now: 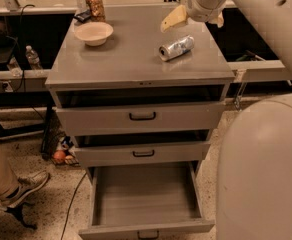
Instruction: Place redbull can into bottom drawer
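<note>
One can (176, 47) lying on side on cabinet top (131, 59), right half, near front edge, axis slanted. Bottom drawer (143, 194) open below. Gripper (192, 21) positioned just behind and above can, not touching; fingers spread, nothing held. Can judged light, thin-walled, easily dented, slick, prone to rolling. Grasp advised across mid-body, jaws square to axis, moderate squeeze.

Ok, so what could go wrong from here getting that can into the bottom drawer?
The redbull can lies on its side near the right edge of the cabinet top; a glancing touch from the gripper close by could roll it off. The two upper drawers stick out slightly over the bottom drawer, so the arm may clip them going down.
</note>
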Controlling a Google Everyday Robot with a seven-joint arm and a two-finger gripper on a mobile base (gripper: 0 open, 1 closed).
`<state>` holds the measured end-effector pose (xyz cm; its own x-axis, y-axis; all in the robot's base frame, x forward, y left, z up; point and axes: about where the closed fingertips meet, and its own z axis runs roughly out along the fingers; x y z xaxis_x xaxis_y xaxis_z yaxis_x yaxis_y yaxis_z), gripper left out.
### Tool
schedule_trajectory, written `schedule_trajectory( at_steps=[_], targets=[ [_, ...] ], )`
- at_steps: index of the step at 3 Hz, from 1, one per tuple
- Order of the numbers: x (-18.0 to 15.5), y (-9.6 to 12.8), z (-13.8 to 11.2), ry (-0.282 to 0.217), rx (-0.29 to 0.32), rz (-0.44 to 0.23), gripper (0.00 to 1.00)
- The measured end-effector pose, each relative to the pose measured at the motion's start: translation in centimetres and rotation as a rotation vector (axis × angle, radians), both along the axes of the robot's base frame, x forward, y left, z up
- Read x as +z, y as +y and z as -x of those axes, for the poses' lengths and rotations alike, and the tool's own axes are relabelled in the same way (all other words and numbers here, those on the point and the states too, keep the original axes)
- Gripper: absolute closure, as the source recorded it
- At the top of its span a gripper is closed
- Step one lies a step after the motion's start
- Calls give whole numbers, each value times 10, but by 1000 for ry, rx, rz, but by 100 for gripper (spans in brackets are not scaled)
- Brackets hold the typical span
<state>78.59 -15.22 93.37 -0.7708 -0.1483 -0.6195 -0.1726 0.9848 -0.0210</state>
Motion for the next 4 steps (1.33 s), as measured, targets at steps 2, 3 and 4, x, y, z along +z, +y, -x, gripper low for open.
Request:
schedule_trajectory(
  at_steps=[2, 3, 4],
  targets=[
    [-31, 27, -27, 54, -288, -25, 0],
    [-44, 32, -30, 85, -345, -28, 0],
    [-57, 34, -32, 116, -379, -43, 0]
  ],
)
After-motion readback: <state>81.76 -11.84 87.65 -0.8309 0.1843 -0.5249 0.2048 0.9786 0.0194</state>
